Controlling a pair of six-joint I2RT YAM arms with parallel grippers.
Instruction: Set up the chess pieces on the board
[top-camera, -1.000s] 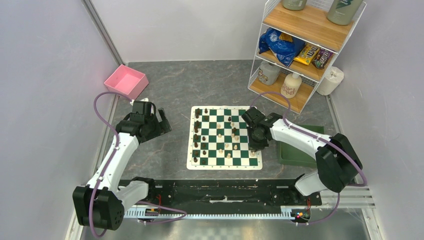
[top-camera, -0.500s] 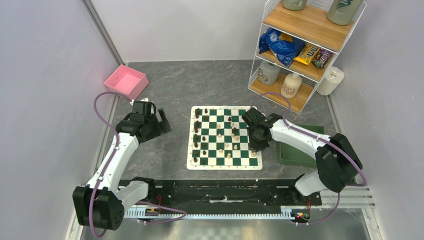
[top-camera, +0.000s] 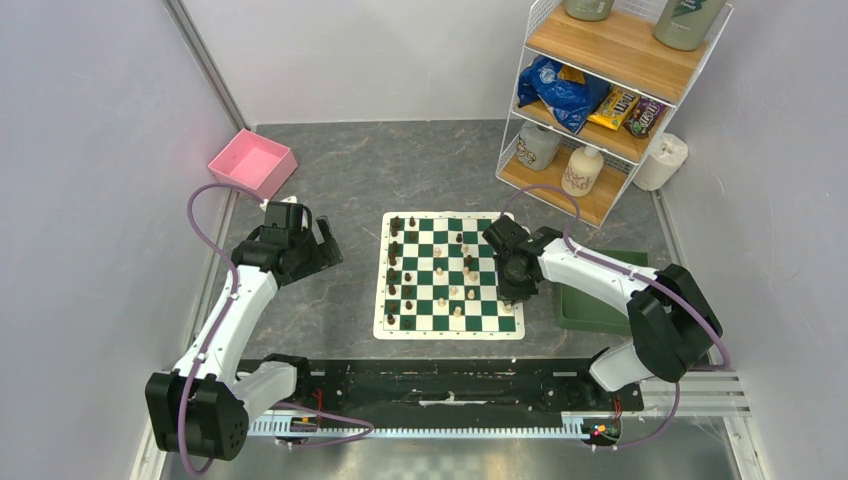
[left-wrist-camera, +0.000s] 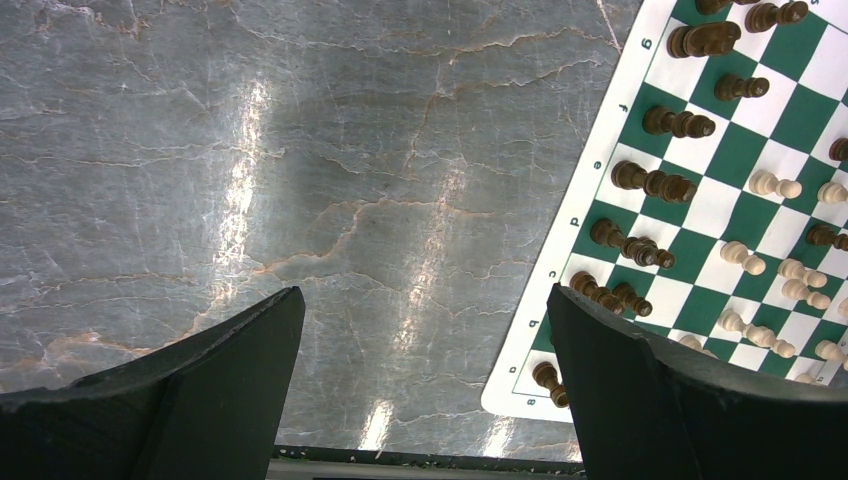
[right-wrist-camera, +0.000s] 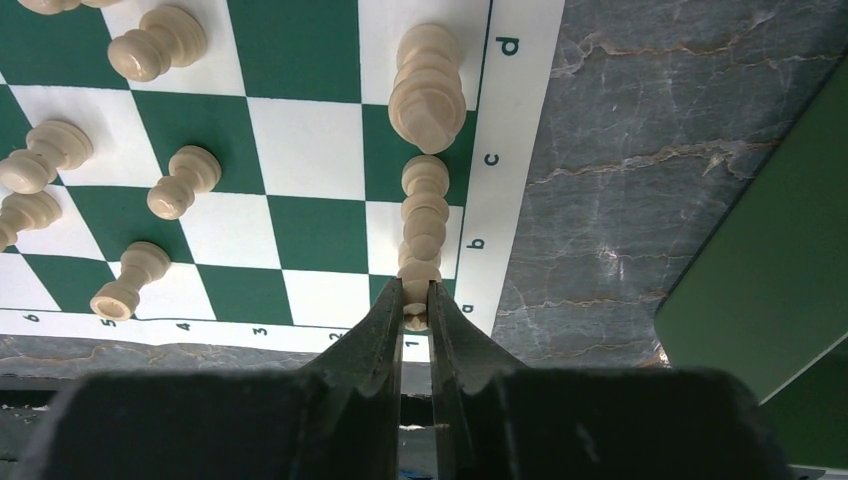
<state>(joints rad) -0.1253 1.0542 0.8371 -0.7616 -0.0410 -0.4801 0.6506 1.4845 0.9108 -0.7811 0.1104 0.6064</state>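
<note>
Shelf (top-camera: 600, 55): snack bags (top-camera: 560, 85), bottles (top-camera: 582, 170).
My right hand (right-wrist-camera: 415, 290): nearly shut, empty, over pale piece (right-wrist-camera: 416, 316), unmoved.
My left hand (left-wrist-camera: 425, 300): released.

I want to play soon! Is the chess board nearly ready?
Partly. Most dark pieces line the board's left edge; some pale pieces stand along the right edge. The right gripper hovers over one pale piece by the near right corner. Loose pieces mid-board still need placing. The left gripper hangs open, off the board.
</note>
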